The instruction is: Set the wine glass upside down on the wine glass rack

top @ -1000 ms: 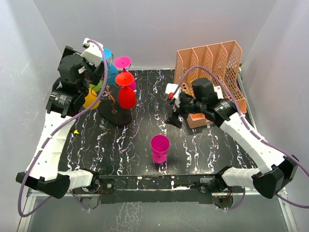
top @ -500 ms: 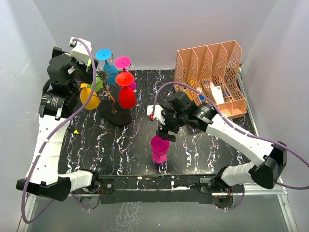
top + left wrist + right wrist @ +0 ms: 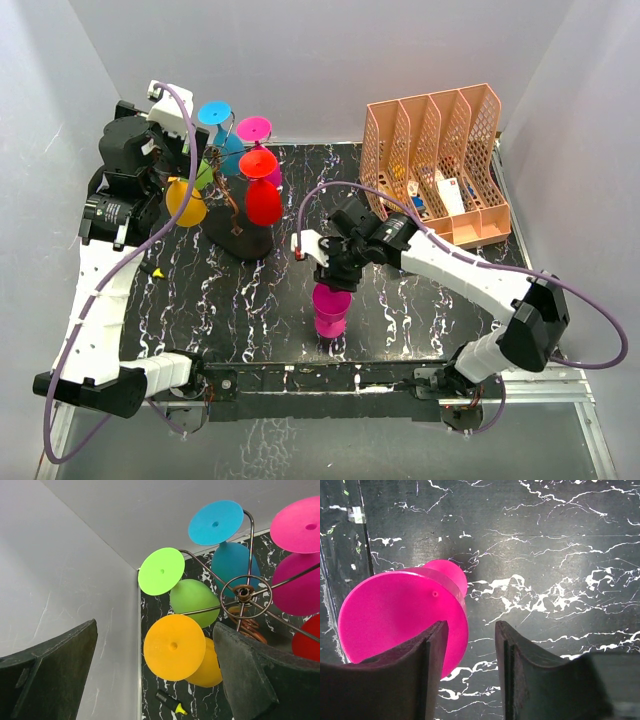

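Observation:
A magenta wine glass (image 3: 332,308) stands on the black marbled table near the front middle, its round mouth (image 3: 400,625) facing the right wrist camera. My right gripper (image 3: 331,276) hangs right over it, jaws partly open (image 3: 470,627). One finger is over the bowl and the other outside the rim, with a gap still showing. The wine glass rack (image 3: 245,238) stands at the back left, wire arms (image 3: 244,592) spread. Orange (image 3: 173,646), green, blue, magenta and red glasses hang on it upside down. My left gripper (image 3: 176,165) is wide open beside the orange glass and holds nothing.
A peach slotted organizer (image 3: 440,160) with small items stands at the back right. A black and yellow highlighter (image 3: 171,703) lies on the table by the left wall (image 3: 75,580). White walls close in on three sides.
My right arm swung from beside the organizer to the front middle and came down over the magenta glass, its jaws narrowing. My left arm drew back a little to the left of the rack.

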Robot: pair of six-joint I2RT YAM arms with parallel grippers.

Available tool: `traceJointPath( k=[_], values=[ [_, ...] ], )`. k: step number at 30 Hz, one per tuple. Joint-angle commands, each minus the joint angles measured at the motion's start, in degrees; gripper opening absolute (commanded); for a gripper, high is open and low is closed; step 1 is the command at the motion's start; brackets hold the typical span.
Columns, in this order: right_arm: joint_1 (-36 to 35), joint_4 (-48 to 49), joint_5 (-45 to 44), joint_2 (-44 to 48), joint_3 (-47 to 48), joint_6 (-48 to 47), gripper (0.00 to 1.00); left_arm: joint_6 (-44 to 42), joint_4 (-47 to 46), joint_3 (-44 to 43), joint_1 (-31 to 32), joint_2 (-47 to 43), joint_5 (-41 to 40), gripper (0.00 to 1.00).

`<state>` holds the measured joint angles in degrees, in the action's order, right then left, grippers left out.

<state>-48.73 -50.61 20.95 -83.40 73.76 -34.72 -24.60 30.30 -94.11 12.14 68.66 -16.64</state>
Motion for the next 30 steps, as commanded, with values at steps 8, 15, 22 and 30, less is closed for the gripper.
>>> traceJointPath(
  k=[8,15,22,30],
  values=[
    [-0.6,-0.1,3.0,-1.5,5.2,-1.4,0.13,1.8,0.3,0.0,-0.2,-1.8,2.2,0.97],
    [0.4,3.5,-2.1,1.4,5.5,-3.4,0.08,5.5,0.5,0.4,-0.3,-1.9,6.4,0.97],
    [10.0,7.8,-0.8,5.2,8.2,-3.7,0.08,9.9,1.7,-0.8,-0.5,-1.7,14.9,0.97],
    [22.2,14.1,-4.1,9.2,14.7,6.3,0.08,15.9,2.0,-4.8,-0.5,1.4,27.5,0.97]
  ],
)
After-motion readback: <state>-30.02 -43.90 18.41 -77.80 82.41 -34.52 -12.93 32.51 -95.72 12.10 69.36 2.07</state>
